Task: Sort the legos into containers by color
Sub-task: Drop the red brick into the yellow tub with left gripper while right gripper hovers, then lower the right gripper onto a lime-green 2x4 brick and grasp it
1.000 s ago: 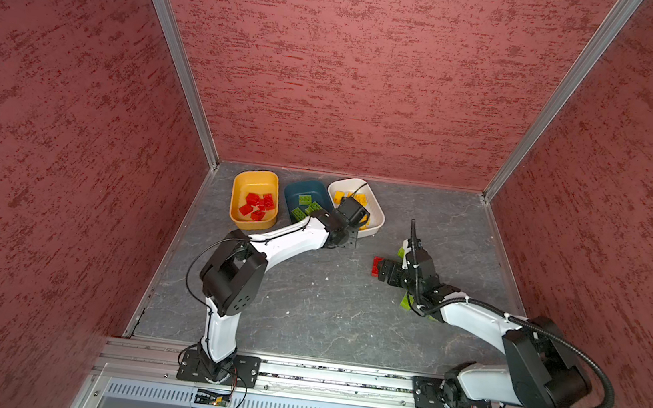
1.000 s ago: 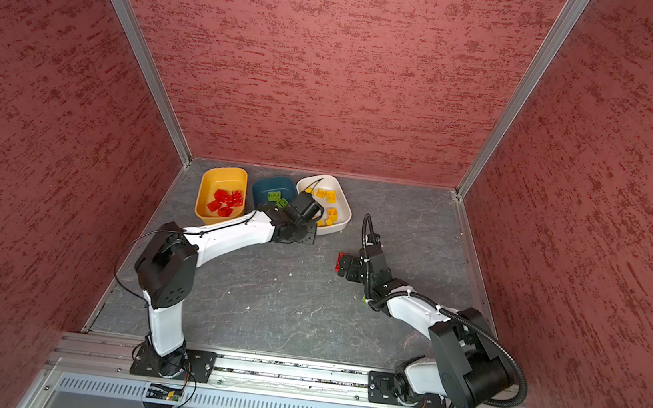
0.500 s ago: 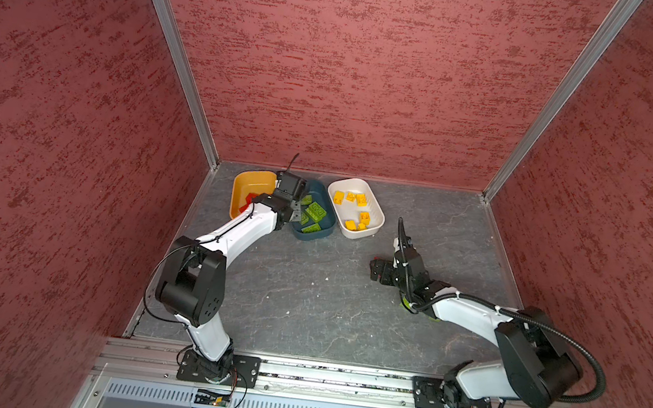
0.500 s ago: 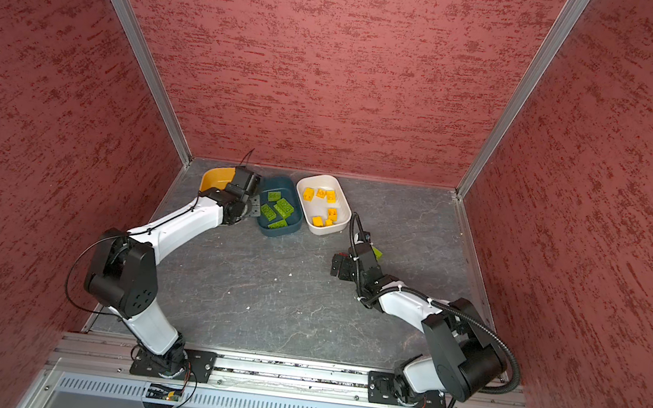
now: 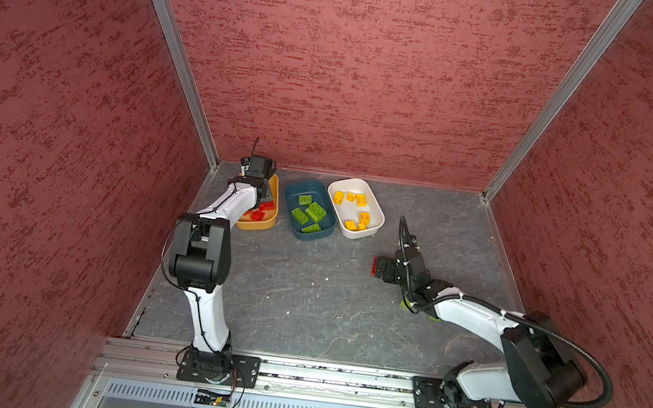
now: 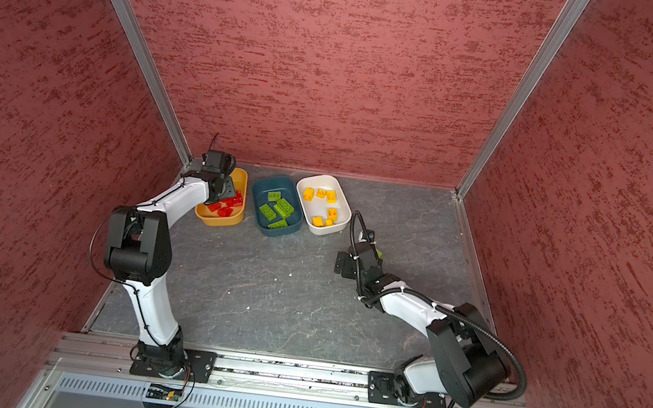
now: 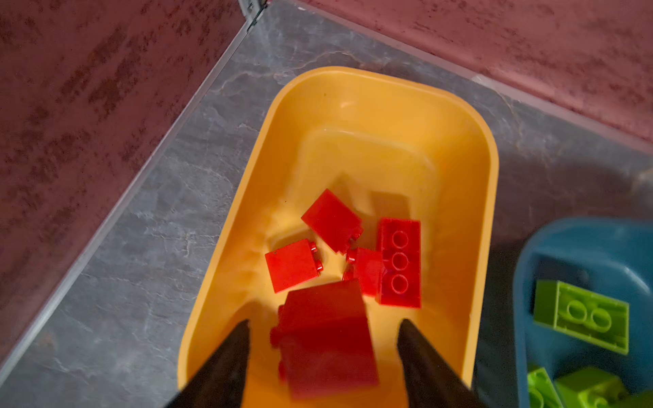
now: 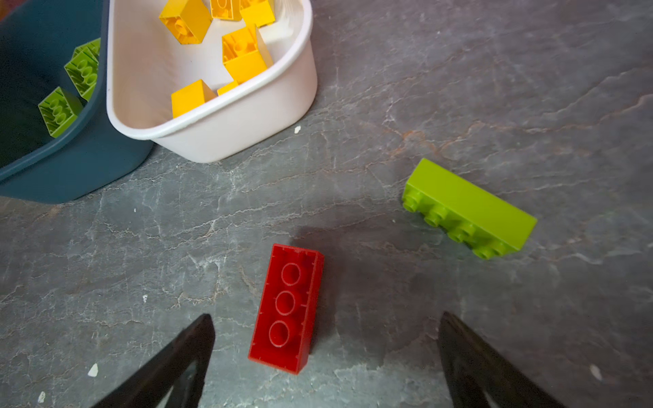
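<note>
Smooth glossy plastic: red brick [image 8: 286, 307], lime brick [image 8: 470, 208]. Smooth plastic, soft sheen: mustard tub [image 7: 353, 106], white tub [image 8: 240, 130]. Matt veined stone-look tabletop [image 8: 494, 88]. Rough textured walls [image 5: 352, 70]. Brushed metal corner rails [image 5: 176, 50].

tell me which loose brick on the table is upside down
The red brick, hollow underside up, lying by the open right hand. The green brick beside it lies on its side, studs pointing sideways.

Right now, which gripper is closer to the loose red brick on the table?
Right. The right gripper hangs over the red brick, open jaws to either side of it. The left gripper is far across the table, above the mustard tub.
</note>
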`<state>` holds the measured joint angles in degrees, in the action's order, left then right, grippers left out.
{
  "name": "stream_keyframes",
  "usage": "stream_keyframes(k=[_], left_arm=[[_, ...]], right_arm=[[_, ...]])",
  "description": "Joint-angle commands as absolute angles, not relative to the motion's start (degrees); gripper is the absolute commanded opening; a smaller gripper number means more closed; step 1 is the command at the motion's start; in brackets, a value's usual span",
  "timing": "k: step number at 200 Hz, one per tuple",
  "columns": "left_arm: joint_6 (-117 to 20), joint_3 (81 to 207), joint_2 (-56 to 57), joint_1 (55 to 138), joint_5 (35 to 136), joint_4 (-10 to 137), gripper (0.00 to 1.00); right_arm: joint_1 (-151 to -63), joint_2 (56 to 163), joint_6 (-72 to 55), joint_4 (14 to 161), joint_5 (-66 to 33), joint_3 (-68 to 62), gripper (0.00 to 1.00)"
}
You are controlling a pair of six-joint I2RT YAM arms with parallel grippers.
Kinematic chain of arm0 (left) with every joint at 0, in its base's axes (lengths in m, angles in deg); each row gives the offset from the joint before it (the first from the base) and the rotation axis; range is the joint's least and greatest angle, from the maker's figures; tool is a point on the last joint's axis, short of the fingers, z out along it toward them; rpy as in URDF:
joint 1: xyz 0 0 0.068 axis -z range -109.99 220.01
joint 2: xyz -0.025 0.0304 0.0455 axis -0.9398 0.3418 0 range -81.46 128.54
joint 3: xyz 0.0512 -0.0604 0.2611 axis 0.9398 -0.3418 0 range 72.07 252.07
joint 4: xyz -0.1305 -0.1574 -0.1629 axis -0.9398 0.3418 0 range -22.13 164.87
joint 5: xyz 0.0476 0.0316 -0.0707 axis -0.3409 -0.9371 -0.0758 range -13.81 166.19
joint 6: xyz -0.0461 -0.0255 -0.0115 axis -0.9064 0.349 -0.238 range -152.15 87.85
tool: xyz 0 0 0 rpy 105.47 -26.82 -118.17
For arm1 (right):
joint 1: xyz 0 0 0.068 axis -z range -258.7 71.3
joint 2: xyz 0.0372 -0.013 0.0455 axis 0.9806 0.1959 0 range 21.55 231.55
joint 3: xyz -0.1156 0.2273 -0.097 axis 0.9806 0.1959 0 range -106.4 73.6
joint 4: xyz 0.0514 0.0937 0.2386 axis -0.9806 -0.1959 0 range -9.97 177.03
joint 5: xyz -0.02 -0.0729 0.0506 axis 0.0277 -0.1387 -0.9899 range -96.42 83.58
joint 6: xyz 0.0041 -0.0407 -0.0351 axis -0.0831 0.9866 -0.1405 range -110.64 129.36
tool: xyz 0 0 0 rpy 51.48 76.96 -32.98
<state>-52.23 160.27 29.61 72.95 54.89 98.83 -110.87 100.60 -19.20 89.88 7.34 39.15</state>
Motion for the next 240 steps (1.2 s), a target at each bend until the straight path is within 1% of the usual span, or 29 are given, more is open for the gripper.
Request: stream_keyframes(k=[1,13,25,55,70,87,114,134,170,189,218,240], left_arm=[[-52.6,161.4,27.1,74.1,59.4,100.0,0.87],[-51.8,159.9,24.5,75.8,60.5,98.9,0.95],[-51.0,158.7,22.2,77.9,60.7,98.7,1.0],[-49.2,155.2,17.5,83.2,61.6,97.5,0.99],[-48.9,154.0,16.5,85.4,61.8,97.5,0.99],[-48.7,152.9,15.7,87.6,61.6,97.3,1.0],[-47.6,151.8,15.1,91.1,61.0,96.1,1.0],[-46.7,151.6,15.4,93.2,60.2,95.0,0.99],[-45.4,152.0,16.3,95.2,57.2,94.7,0.99],[-45.5,151.8,16.5,95.2,56.9,94.5,0.99],[-45.6,151.7,17.0,95.2,56.9,94.4,0.99],[-45.4,151.8,17.2,95.2,56.9,94.4,0.99]], right_arm=[[-110.7,96.0,-22.8,87.3,10.4,41.3,0.99],[-109.7,93.6,-24.0,85.0,9.1,41.9,0.99],[-108.6,90.9,-24.5,81.8,7.5,42.6,0.99],[-104.6,83.8,-27.9,69.6,5.3,43.6,0.98],[-103.4,81.2,-30.1,63.8,4.3,43.8,0.97],[-103.1,79.7,-31.6,60.3,0.8,44.1,0.92],[-103.1,81.9,-32.4,57.9,-4.3,43.7,0.79],[-103.2,85.0,-32.6,57.4,-4.4,43.1,0.71],[-103.6,90.4,-32.1,53.9,-3.1,41.1,0.66],[-104.0,92.2,-31.0,53.4,-4.2,40.8,0.64],[-104.6,93.7,-31.4,53.9,-4.4,40.7,0.57],[-104.9,95.1,-30.3,54.0,-4.1,40.1,0.5]])
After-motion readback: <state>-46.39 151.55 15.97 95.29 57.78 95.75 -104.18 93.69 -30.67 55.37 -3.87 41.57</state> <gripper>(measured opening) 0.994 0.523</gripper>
